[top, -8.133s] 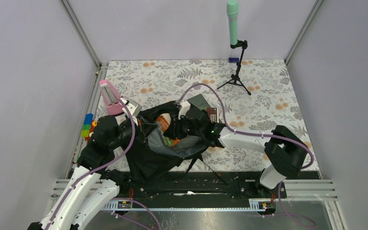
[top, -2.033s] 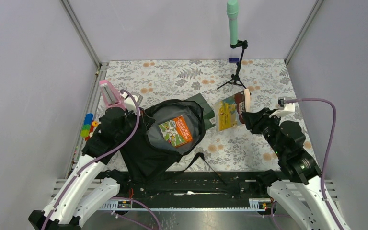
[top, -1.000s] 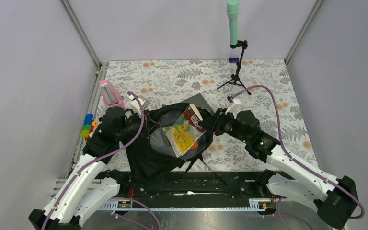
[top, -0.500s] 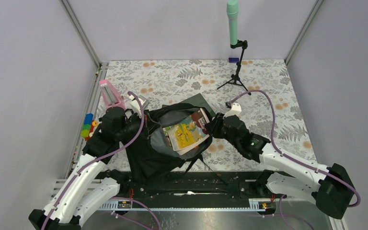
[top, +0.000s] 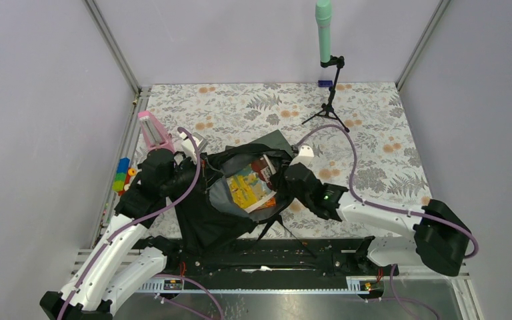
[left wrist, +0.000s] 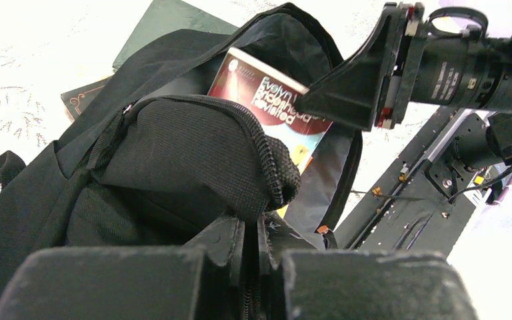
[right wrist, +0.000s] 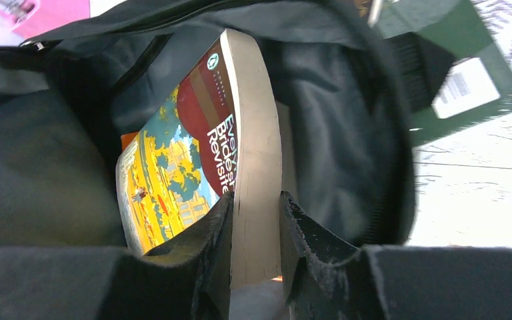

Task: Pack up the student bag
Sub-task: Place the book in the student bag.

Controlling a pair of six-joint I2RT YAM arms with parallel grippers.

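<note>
Paperback (top: 250,187) sits in student bag (top: 207,220) mouth, btwn my right gripper (right wrist: 257,207) fingers, atop a second book (right wrist: 128,139). Bag rim is pinched in my left gripper (left wrist: 251,230), left of the paperback. Hardback (top: 277,141) lies just beyond right gripper, partly under bag. Tripod (top: 329,107) is well beyond; blocks (top: 121,175) are left of left gripper.

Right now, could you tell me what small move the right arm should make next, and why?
Probably ease the right gripper open and release the paperback. The book already lies well inside the student bag, clamped by its page edge in that gripper, while the left gripper pinches the bag's rim and holds the mouth open.
</note>
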